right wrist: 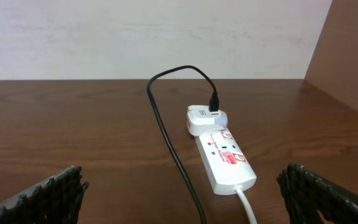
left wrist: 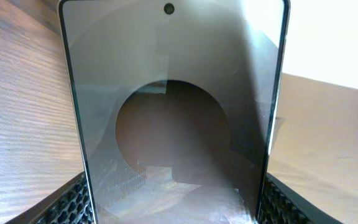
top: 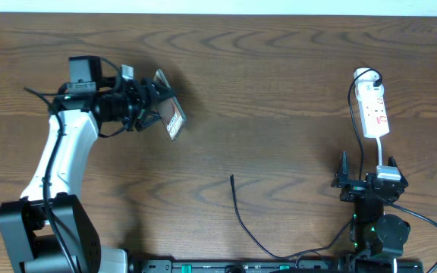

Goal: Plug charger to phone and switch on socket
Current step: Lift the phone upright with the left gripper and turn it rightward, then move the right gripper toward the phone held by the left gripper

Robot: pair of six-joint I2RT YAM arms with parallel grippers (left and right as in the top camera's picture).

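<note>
Phone (left wrist: 173,124) clamped in left tool (top: 154,102), black charger (top: 232,180) loose left of right tool (top: 368,176), white socket (top: 374,106) ahead.

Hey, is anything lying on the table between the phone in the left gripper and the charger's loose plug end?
Nothing visible. Only bare table lies between the phone, held by the left gripper, and the charger tip.

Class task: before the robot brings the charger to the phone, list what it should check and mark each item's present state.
1. Phone clamped in left gripper: ok.
2. Phone's port reachable: cannot tell, port hidden.
3. Right gripper open and empty: ok.
4. Charger tip picked up: not ok, it lies loose on the table.
5. Adapter seated in socket: ok.
6. Socket switched on: cannot tell.
</note>
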